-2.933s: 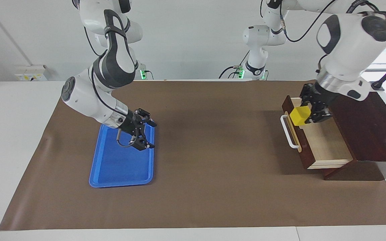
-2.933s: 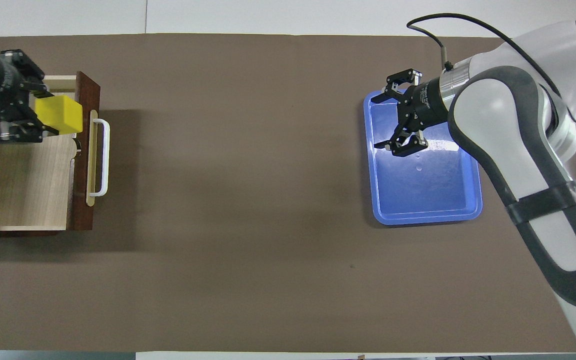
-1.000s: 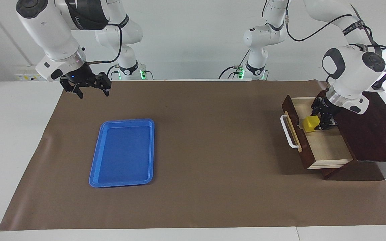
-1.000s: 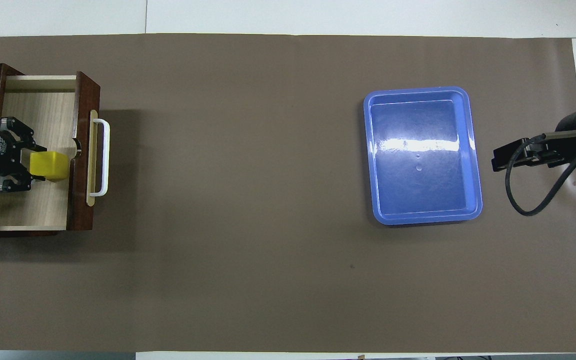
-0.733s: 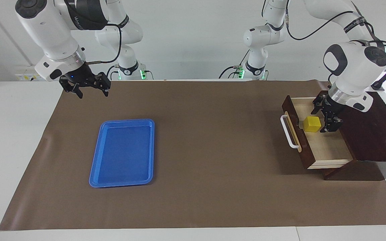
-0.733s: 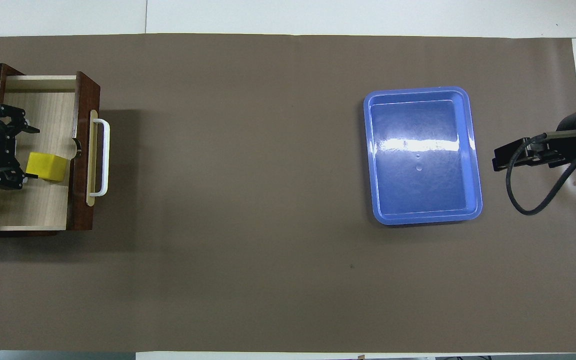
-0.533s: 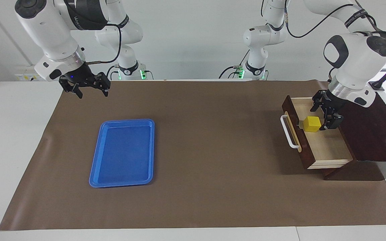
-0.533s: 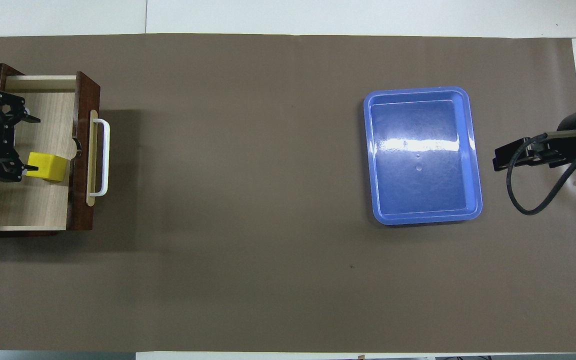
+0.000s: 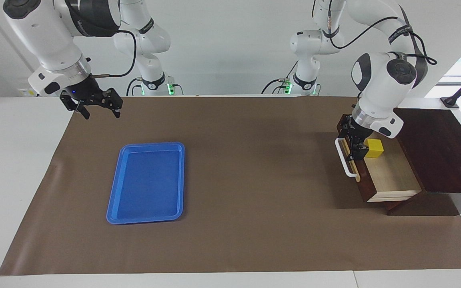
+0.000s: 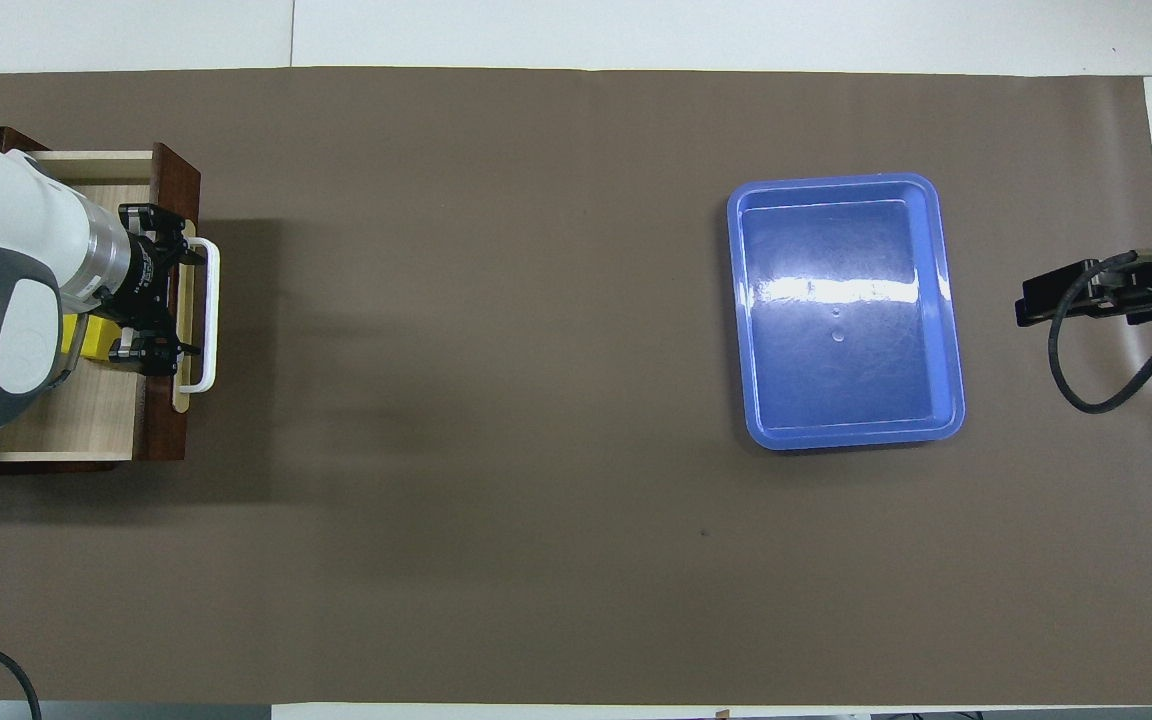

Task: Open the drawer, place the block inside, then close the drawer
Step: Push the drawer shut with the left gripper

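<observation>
Block yellow, plain cube, sitting loose on pale floor of open drawer, just inside dark front panel, at the part of the drawer nearer to the robots; partly hidden under arm in overhead view. Released since a second ago, when still pinched between fingers; same spot as half a second ago. Left gripper moved off block, now over drawer front above white bar handle, fingers spread apart, holding nothing; contact with handle or front not clear. In overhead view left gripper straddles tan strip beside handle. Drawer pulled out of dark wooden box, pale interior mostly bare on the part farther from the robots. Brown mat wide and bare in front of drawer. Blue tray flat, nothing in it, unmoved, well apart toward right arm's end of table. Right gripper raised over mat edge, shifted slightly toward that end since half a second ago, fingers spread, holding nothing, waiting; in overhead view right gripper at mat edge, edge-on.
</observation>
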Controlling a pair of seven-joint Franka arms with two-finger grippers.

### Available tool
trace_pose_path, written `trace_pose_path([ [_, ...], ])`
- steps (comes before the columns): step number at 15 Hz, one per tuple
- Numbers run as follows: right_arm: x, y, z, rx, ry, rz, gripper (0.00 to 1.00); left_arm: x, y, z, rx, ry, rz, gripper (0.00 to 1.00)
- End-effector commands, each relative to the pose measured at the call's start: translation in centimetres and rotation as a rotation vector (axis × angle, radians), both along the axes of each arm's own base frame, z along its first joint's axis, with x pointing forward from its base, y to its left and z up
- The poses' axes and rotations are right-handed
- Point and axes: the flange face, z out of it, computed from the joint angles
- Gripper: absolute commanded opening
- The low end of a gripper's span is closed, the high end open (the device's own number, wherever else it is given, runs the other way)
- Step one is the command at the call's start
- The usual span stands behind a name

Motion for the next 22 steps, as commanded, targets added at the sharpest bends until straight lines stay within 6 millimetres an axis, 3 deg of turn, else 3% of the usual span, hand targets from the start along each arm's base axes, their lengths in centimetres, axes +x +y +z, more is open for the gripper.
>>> trace_pose_path([
  [1,-0.3,0.1,0.0,-0.018,-0.004,-0.006,1.00,-0.4,1.9,0.0,0.027,-0.025,0.012,1.00],
  [5,-0.5,-0.1,-0.2,-0.018,0.017,-0.010,1.00,-0.1,4.5,0.2,0.055,-0.033,-0.005,1.00],
  [14,-0.7,-1.1,-0.1,-0.073,0.044,-0.014,1.00,0.2,14.7,0.5,0.079,-0.069,-0.039,1.00],
  [22,-0.9,-1.0,-0.2,-0.057,0.058,-0.018,1.00,0.0,17.8,1.0,0.085,-0.058,-0.135,1.00],
])
